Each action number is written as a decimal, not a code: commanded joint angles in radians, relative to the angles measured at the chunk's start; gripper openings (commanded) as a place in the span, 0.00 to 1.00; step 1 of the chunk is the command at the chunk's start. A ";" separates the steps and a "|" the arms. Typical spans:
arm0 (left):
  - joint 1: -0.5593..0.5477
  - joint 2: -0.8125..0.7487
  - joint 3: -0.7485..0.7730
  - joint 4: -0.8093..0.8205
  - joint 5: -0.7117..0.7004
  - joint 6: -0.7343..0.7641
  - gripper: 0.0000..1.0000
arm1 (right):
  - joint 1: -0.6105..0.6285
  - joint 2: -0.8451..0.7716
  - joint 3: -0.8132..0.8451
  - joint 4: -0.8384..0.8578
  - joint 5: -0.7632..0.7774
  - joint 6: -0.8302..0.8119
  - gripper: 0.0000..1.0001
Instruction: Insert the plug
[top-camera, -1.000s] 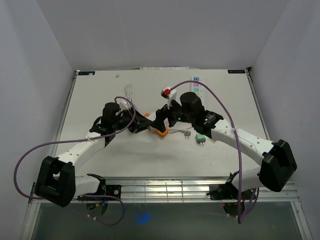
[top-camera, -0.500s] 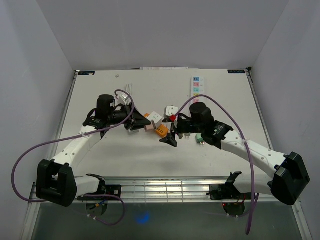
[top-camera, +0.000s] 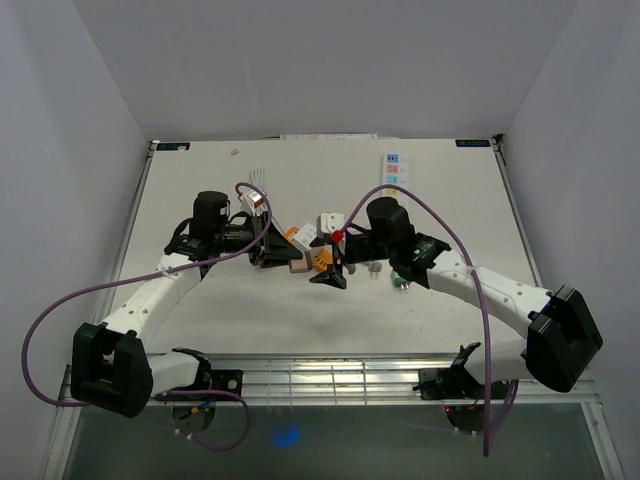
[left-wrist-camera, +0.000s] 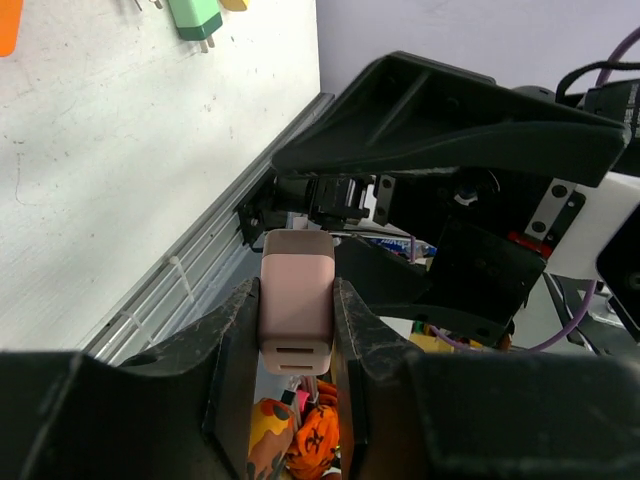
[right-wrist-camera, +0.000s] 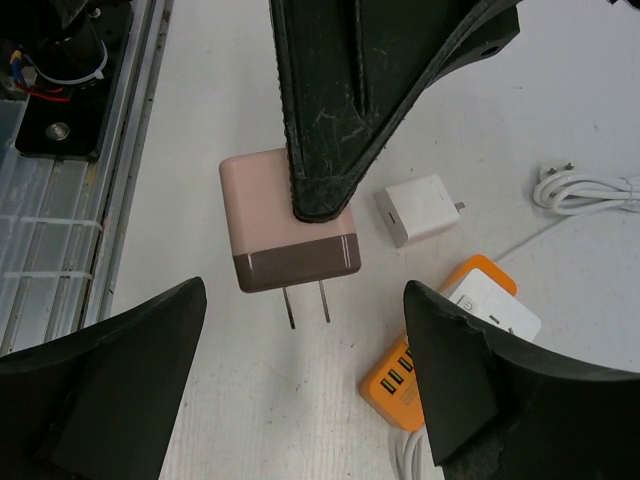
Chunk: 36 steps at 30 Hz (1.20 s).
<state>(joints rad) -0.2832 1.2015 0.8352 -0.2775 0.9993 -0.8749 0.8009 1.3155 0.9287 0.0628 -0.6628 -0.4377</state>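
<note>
No legible text on pink plug (left-wrist-camera: 296, 310) or label strip (top-camera: 391, 170)

One pink two-prong charger (right-wrist-camera: 262, 225). One small white charger cube (right-wrist-camera: 420, 208). One orange power strip (right-wrist-camera: 400, 378). One green plug adapter (left-wrist-camera: 195, 12). One white cord (right-wrist-camera: 590, 188). One colour-swatch card (top-camera: 391, 168), at the back, right of centre. Two arms: left arm (top-camera: 150, 298), right arm (top-camera: 500, 290).

Near the middle of the flat white table (top-camera: 200, 190), the pink square two-prong plug adapter (right-wrist-camera: 268, 215) sits between the fingers of the left gripper (left-wrist-camera: 296, 300), above the surface. The small white cube charger (right-wrist-camera: 418, 210) lies on the table on its far side. The orange plastic power strip (right-wrist-camera: 440, 345) lies just to its right. The right gripper (right-wrist-camera: 303, 300) stands to the near right of the adapter. The green plastic plug (top-camera: 400, 278) lies further right, apart.
</note>
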 joint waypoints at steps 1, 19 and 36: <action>0.001 -0.029 0.002 0.000 0.058 0.025 0.00 | 0.015 0.025 0.061 0.019 -0.038 0.005 0.84; 0.001 -0.016 -0.027 0.001 0.050 0.027 0.00 | 0.043 0.034 0.051 0.097 -0.021 0.066 0.58; 0.001 -0.016 -0.035 0.003 0.062 0.034 0.16 | 0.044 0.025 0.033 0.097 0.026 0.070 0.12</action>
<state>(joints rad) -0.2829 1.2034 0.8085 -0.2844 1.0298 -0.8570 0.8402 1.3510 0.9413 0.1120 -0.6636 -0.3737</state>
